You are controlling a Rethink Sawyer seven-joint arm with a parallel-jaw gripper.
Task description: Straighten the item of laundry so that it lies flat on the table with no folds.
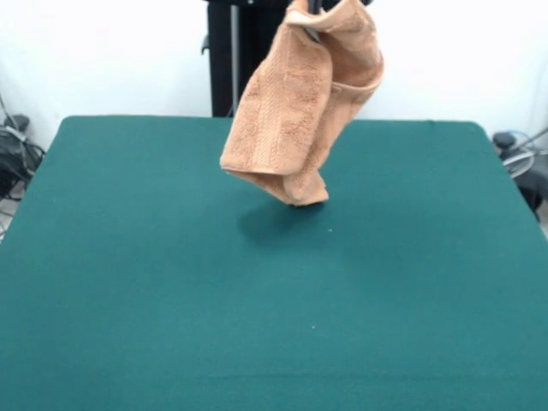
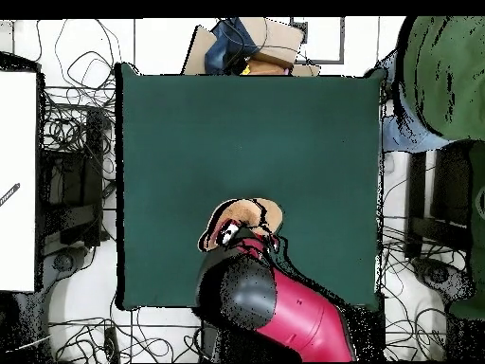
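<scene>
The light orange-tan towel (image 1: pixel 300 111) hangs bunched and folded in the air above the far middle of the dark green table (image 1: pixel 171 300). Its lowest corner is just above the cloth, over its shadow. Its top is gathered at my gripper (image 1: pixel 309 28), which is shut on it at the picture's top edge and mostly hidden by the cloth. In the overhead view the red and black arm (image 2: pixel 294 313) reaches in from the bottom. The gripper (image 2: pixel 239 230) covers most of the towel (image 2: pixel 254 208), which shows only as a rim around it near the table's (image 2: pixel 237 133) bottom middle.
The black pedestal (image 1: pixel 231 60) stands behind the table's far edge. Cables lie off the left (image 1: pixel 17 154) and right (image 1: pixel 518 154) sides. In the overhead view, boxes and clutter (image 2: pixel 256 47) sit beyond the top edge and a white panel (image 2: pixel 17 180) is at the left.
</scene>
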